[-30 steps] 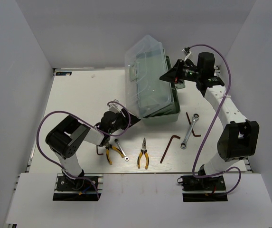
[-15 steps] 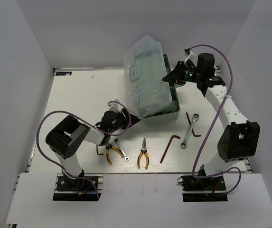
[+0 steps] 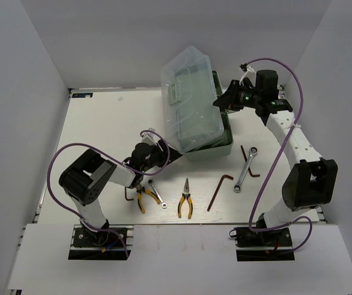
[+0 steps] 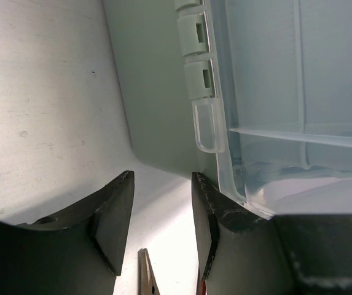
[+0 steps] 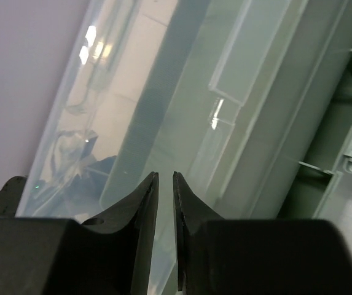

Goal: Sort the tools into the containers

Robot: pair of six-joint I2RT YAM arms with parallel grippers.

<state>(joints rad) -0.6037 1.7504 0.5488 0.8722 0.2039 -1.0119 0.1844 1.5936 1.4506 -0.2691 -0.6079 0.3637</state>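
The toolbox has a pale green base [image 3: 220, 146] and a clear lid [image 3: 191, 98] that stands tilted up. My left gripper [image 3: 163, 153] is open and empty at the box's near-left corner, and its right finger [image 4: 215, 212] touches the lid edge [image 4: 249, 123]. My right gripper [image 3: 223, 101] is at the lid's right side with its jaws nearly closed on nothing [image 5: 165, 178]. On the table lie two yellow pliers [image 3: 145, 198] [image 3: 185, 201], two wrenches [image 3: 157, 192] [image 3: 246, 167] and three hex keys [image 3: 128, 195] [image 3: 219, 190] [image 3: 248, 161]. A pliers tip [image 4: 146, 270] shows below my left jaws.
White walls close in the table on the left, back and right. The green inner trays [image 5: 323, 123] show through the lid in the right wrist view. The tools lie in a row between the box and the arm bases.
My right gripper has moved slightly right along the lid's edge, and the lid has shifted a little. The left arm and the tools have not moved.
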